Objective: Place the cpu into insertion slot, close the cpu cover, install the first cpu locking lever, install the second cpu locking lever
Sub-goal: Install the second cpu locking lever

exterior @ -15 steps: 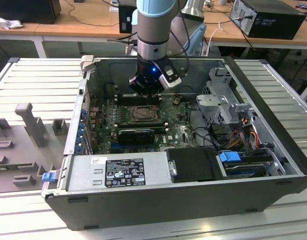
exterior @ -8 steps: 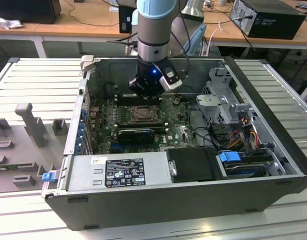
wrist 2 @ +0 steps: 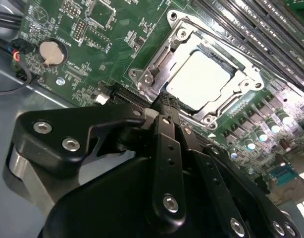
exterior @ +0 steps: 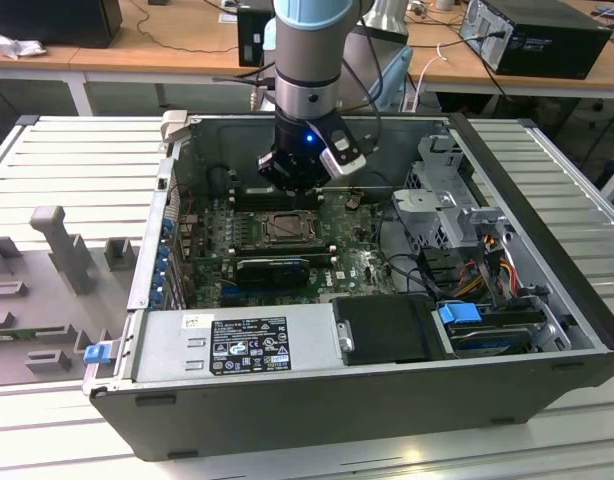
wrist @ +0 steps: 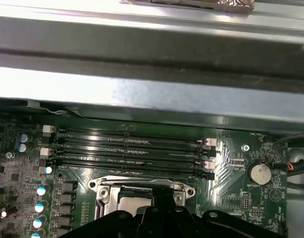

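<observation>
We see an open computer case (exterior: 387,330) lying on a ribbed grey table (exterior: 67,170), with the arm (exterior: 309,60) reaching down into it. The exterior view alone takes in the whole green board (exterior: 287,235) and the gripper (exterior: 292,180) hanging just above the socket. In the second wrist view, the cover (wrist 2: 157,64) lies closed over the slot (wrist 2: 211,106), and the cpu (wrist 2: 196,79) sits inside it, its silvery face showing through the window. The gripper's 2 fingers (wrist 2: 164,124) are pressed together, holding nothing, their tips at the cover's edge. The first wrist view adds 4 black memory slots (wrist: 132,148) beyond the cover (wrist: 142,186) and a coin cell (wrist: 259,173).
</observation>
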### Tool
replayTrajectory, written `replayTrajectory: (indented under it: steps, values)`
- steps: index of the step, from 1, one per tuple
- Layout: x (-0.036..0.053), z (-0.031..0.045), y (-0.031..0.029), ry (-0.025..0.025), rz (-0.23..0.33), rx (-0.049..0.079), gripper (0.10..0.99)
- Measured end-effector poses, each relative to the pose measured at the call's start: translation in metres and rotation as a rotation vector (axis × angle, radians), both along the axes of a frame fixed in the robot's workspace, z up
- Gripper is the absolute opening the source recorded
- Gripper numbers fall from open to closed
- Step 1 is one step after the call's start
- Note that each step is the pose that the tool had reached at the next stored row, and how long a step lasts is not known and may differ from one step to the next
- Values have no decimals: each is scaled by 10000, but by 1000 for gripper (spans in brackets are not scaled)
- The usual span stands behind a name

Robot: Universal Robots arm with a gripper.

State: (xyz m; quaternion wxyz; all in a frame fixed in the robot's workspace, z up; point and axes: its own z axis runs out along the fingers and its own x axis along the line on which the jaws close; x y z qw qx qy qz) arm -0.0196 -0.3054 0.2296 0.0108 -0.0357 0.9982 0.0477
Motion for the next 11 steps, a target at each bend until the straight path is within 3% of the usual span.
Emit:
replayTrajectory:
  steps: [7, 11]
  values:
    - [0, -1, -91, 0, 1, -20, 106]
    - [0, 16, -97, 0, 0, -24, 106]
